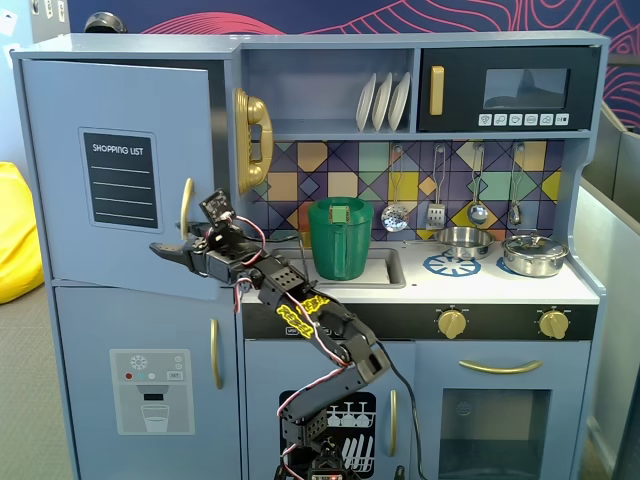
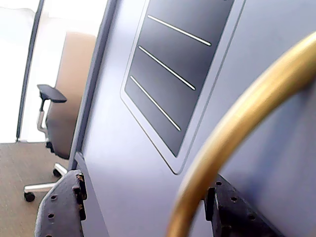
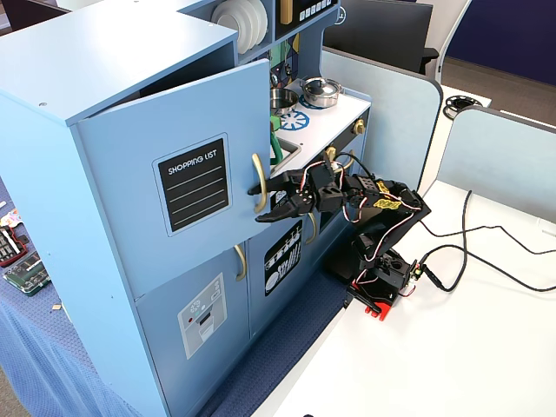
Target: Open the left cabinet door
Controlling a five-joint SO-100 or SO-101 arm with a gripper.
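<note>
The hand (image 3: 263,201) had its fingers spread apart around the gold handle (image 3: 258,181), not clamped. Beyond it, the left cabinet door (image 3: 165,187) stood partly ajar on the toy kitchen; swinging it fully open seemingly remained.

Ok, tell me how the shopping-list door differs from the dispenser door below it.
The shopping-list door stands ajar, swung outward; the dispenser door sits flush and closed. The upper door carries a black chalkboard panel, the lower a grey dispenser panel. The gripper is at the upper door's handle only. Both are blue-grey with gold handles.
</note>
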